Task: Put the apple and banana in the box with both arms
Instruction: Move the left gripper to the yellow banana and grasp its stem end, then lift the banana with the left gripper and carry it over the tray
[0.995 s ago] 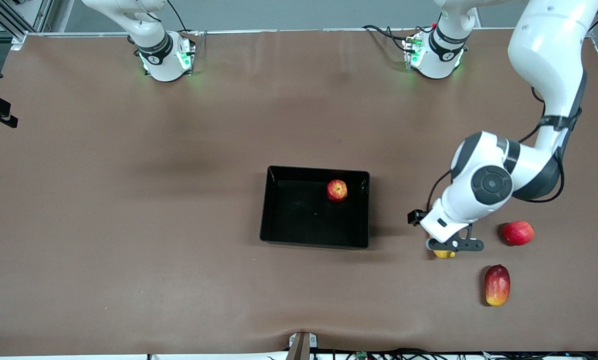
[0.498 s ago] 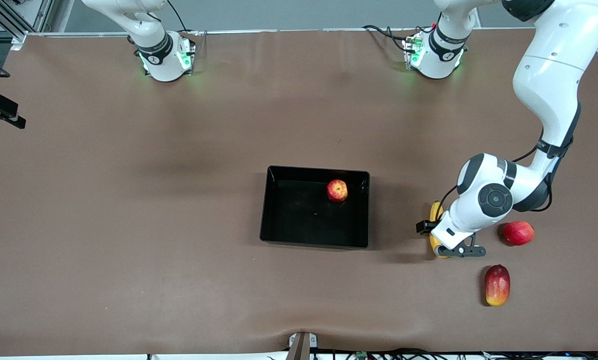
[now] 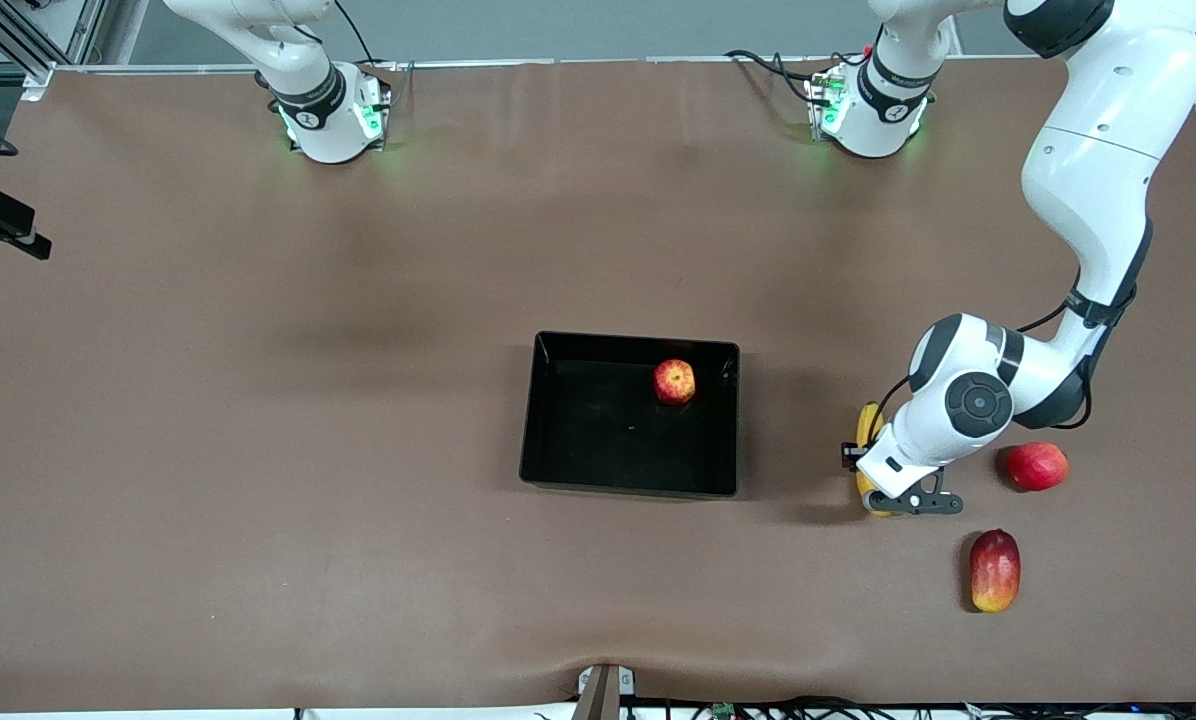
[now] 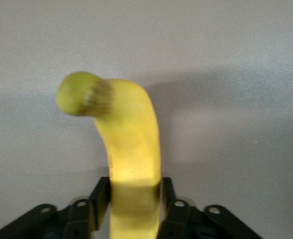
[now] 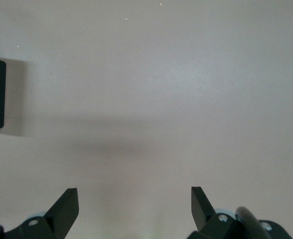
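left wrist view shows the left gripper (image 4: pixel 135 199) clamped across the long yellow banana (image 4: pixel 129 159), ready for lifting toward the shallow black plastic box (image 3: pixel 629 414); the right gripper (image 5: pixel 135 204) waits with fingers apart.

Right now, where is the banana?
On the table between the box and the pinkish-red fruit, toward the left arm's end, the banana sits clamped in the left gripper.

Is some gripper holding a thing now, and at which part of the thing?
The left gripper is shut on the banana, across its body partway along. The right gripper is open and holds nothing.
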You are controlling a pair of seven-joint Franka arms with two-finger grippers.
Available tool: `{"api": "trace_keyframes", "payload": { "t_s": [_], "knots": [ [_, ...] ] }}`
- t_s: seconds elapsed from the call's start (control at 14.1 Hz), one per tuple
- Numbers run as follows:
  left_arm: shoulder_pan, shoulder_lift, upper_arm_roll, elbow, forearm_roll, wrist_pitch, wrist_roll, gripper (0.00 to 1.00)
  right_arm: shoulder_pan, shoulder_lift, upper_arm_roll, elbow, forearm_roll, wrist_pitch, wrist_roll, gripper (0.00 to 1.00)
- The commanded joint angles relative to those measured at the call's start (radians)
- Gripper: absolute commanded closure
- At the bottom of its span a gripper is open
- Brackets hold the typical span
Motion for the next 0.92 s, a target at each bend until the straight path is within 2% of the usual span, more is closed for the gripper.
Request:
{"api": "trace_keyframes", "payload": {
  "t_s": [0.0, 0.21, 0.5, 0.71, 0.85],
  "knots": [
    [0.012, -0.019, -0.007, -0.014, 0.021, 0.005, 0.036, 1.0, 0.0, -0.027, 0.001, -0.024, 0.019, 0.012, -0.007, 0.0],
    [0.003, -0.068, -0.018, -0.011, 0.021, -0.027, 0.045, 1.0, 0.0, -0.026, 0.002, -0.024, 0.019, 0.012, -0.007, 0.0],
    [0.001, -0.157, -0.128, 0.012, -0.004, -0.161, 0.033, 1.0, -0.007, -0.02, 0.001, -0.005, 0.016, 0.011, -0.007, 0.0],
    [-0.026, -0.15, -0.223, 0.102, -0.031, -0.239, 0.018, 1.0, -0.003, -0.018, 0.001, -0.005, 0.01, 0.011, -0.007, 0.0],
    [-0.106, -0.12, -0.225, 0.167, -0.033, -0.25, -0.03, 1.0, 0.0, -0.02, 0.001, -0.005, 0.004, 0.011, -0.007, 0.0]
  ]
}}
